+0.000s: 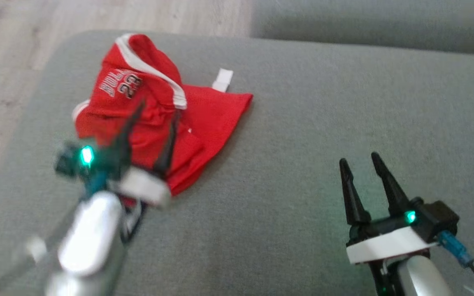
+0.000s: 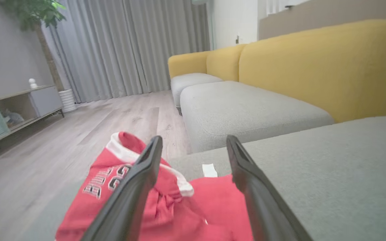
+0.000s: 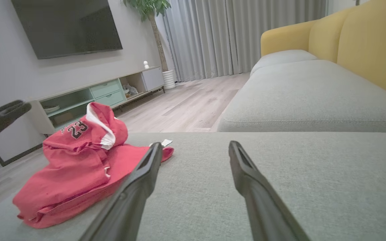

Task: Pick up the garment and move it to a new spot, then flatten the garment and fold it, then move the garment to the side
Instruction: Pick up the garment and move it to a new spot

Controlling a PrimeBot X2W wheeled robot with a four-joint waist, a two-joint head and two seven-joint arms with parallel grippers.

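Hovering open over the crumpled jersey (image 1: 216,115) at ten o'clock, the left pincer (image 1: 159,109) may pinch just one layer and drag it bunched; the right pincer (image 1: 359,158) gapes empty.

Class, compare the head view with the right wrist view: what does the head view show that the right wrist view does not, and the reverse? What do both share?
Head view, not right wrist view: the green light and blue plug at the right wrist.
Right wrist view, not head view: TV, cabinet, plant, curtains, yellow backrest.
Both: the red garment crumpled on the grey cushion, and the right gripper, open and holding nothing.
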